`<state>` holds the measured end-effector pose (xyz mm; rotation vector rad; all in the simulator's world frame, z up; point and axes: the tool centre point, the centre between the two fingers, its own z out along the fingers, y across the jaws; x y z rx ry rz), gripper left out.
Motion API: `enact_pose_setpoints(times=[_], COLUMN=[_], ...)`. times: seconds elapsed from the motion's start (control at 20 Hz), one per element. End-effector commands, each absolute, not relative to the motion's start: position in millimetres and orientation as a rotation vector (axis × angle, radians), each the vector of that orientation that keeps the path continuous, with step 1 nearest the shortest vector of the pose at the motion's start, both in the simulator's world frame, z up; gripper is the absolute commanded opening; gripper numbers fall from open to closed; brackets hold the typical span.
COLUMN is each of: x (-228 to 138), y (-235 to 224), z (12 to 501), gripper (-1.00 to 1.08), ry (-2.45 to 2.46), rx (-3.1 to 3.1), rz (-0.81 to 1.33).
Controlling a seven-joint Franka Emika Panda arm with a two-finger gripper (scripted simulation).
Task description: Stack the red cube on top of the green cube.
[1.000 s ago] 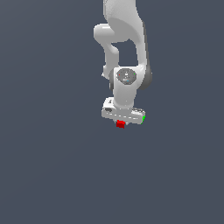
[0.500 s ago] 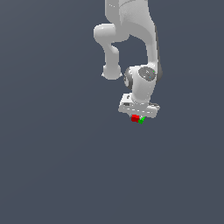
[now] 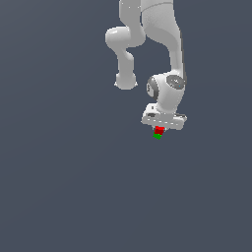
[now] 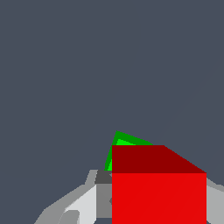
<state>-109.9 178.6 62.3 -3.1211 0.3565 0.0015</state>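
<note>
Red cube [image 3: 159, 130] sat directly over green cube [image 3: 157, 136], covering most of it; contact unclear.

No text, label or number can be read anywhere (both views show only plain, unmarked surfaces)

The white arm comes down from the upper edge of the exterior view, bends at an elbow and drops through a rounded wrist joint to the gripper [image 3: 159, 129], which points straight down with its flat palm bar level. Its fingers are closed on the red cube [image 3: 159, 130], held directly beneath the palm. In the wrist view one grey-white finger [image 4: 81, 203] presses against the cube's side, and the other shows only as a sliver at the far side.
</note>
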Motion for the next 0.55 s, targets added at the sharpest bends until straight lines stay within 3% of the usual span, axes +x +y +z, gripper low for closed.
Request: enact_pose_setpoints(times=[0.0, 0.05, 0.5], x=[-110.9, -110.9, -110.9], y=[180.9, 180.9, 180.9], z=[61.9, 61.9, 61.9], gripper=[-1.00, 1.00, 1.00], ry=[0.359, 0.359, 0.359], rx=[-3.121, -3.121, -3.121], rz=[0.000, 0.000, 0.000])
